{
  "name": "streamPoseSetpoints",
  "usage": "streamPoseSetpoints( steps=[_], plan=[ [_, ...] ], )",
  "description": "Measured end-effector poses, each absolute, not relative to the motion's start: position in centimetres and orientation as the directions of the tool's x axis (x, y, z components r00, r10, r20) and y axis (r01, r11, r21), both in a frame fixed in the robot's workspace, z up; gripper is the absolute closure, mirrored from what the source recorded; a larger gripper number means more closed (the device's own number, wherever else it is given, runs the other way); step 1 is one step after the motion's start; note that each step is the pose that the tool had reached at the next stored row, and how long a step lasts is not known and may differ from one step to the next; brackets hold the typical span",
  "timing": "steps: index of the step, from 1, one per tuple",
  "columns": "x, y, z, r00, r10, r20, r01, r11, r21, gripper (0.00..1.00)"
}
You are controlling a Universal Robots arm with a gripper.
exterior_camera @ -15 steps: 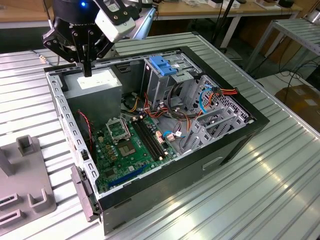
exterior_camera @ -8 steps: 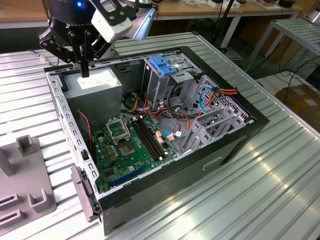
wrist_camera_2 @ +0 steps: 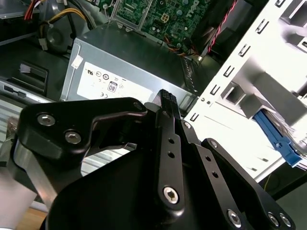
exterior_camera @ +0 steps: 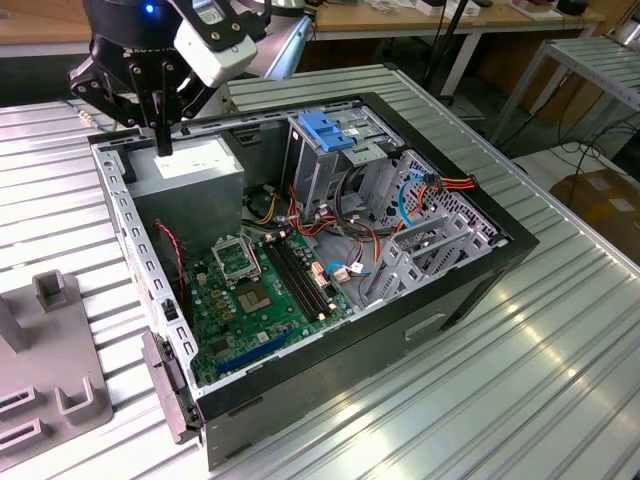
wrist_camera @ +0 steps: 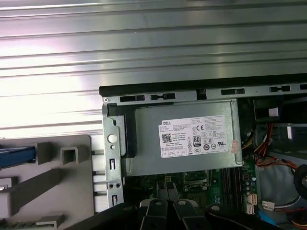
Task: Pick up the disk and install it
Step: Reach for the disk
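Black robot gripper (exterior_camera: 162,150) hung over open black desktop computer case (exterior_camera: 450,290). Fingers (wrist_camera: 165,191) pressed together, gripping nothing, tips just above grey metal power supply box (exterior_camera: 195,165) with white label. Disk (wrist_camera: 17,155), seen partly as bright blue rail edge in first wrist view, lay in grey plastic holder (wrist_camera: 57,191) on ribbed metal desk (exterior_camera: 560,340). Disk outside case, well apart from fingers.

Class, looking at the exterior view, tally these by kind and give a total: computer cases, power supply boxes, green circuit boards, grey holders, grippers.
Computer case: 1
Power supply box: 1
Green circuit board: 1
Grey holder: 1
Gripper: 1
Total: 5
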State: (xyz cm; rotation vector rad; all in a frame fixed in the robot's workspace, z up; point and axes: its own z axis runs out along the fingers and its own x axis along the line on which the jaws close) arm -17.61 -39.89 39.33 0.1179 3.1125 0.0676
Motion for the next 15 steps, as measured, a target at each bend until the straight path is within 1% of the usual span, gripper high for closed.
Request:
streamPoseSetpoints(
  steps=[15],
  plan=[
    [-19.0, -39.9, 39.3, -0.997, 0.076, -0.024, 0.075, 0.996, 0.044, 0.9]
  ],
)
